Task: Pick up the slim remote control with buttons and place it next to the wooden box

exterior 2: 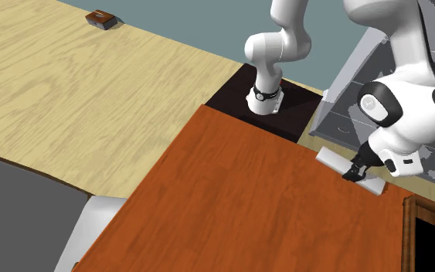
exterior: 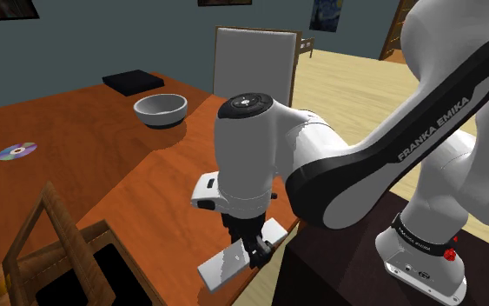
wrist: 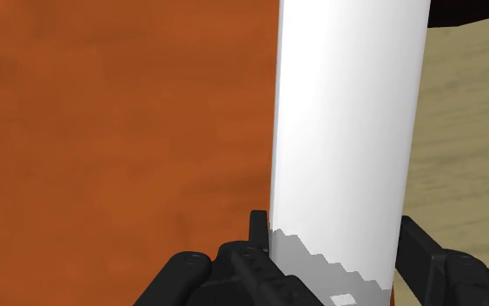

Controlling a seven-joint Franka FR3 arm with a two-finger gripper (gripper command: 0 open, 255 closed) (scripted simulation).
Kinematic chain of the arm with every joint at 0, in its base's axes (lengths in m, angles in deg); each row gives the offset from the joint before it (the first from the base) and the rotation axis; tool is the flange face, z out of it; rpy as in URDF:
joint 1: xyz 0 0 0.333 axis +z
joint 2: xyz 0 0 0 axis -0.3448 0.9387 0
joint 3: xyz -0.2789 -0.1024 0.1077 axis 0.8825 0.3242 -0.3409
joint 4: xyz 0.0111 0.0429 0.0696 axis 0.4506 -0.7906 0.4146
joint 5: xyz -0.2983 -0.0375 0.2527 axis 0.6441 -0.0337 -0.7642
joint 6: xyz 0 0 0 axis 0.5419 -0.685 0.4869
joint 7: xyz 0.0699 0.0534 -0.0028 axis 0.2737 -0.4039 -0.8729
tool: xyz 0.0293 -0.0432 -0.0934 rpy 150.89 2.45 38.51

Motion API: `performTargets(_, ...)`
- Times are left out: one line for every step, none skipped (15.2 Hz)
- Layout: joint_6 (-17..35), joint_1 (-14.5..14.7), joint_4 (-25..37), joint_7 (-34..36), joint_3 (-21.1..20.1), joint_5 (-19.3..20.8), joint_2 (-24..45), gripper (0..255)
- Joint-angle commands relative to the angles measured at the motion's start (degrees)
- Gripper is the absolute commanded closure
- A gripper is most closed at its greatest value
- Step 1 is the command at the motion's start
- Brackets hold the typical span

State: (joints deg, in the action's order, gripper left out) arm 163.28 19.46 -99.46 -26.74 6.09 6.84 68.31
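The remote (exterior: 225, 265) is drawn as a slim plain white bar with no buttons showing. It sits at the brown table's (exterior: 77, 174) edge nearest the stand. My black gripper (exterior: 255, 252) is shut on the remote around its middle, pointing down. In the wrist view the fingers (wrist: 258, 228) clasp the remote (wrist: 346, 130) from both sides, and it lies along the table edge with part of it over the floor. The second exterior view shows the gripper (exterior 2: 357, 171) across the remote (exterior 2: 333, 159). The wooden box (exterior: 51, 235) stands close by on the table, also visible as the wooden box (exterior 2: 424, 212).
A grey bowl (exterior: 160, 109), a disc (exterior: 16, 151) and a flat black object (exterior: 133, 82) lie farther off on the table. A chair (exterior: 255, 56) stands behind it. A grey drawer cabinet (exterior 2: 355, 116) is beside the dark stand (exterior 2: 239, 96).
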Motion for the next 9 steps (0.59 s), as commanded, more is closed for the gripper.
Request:
performTargets(0.5, 0.0, 0.0, 0.1, 0.0, 0.2, 0.5, 255)
performTargets(0.5, 0.0, 0.0, 0.1, 0.0, 0.2, 0.5, 255)
performTargets(0.5, 0.0, 0.0, 0.1, 0.0, 0.2, 0.5, 255)
performTargets(0.5, 0.0, 0.0, 0.1, 0.0, 0.2, 0.5, 255)
performTargets(0.5, 0.0, 0.0, 0.1, 0.0, 0.2, 0.5, 255)
performTargets(0.5, 0.0, 0.0, 0.1, 0.0, 0.2, 0.5, 255)
performTargets(0.5, 0.0, 0.0, 0.1, 0.0, 0.2, 0.5, 0)
performTargets(0.5, 0.0, 0.0, 0.1, 0.0, 0.2, 0.5, 0)
performTargets(0.5, 0.0, 0.0, 0.1, 0.0, 0.2, 0.5, 0)
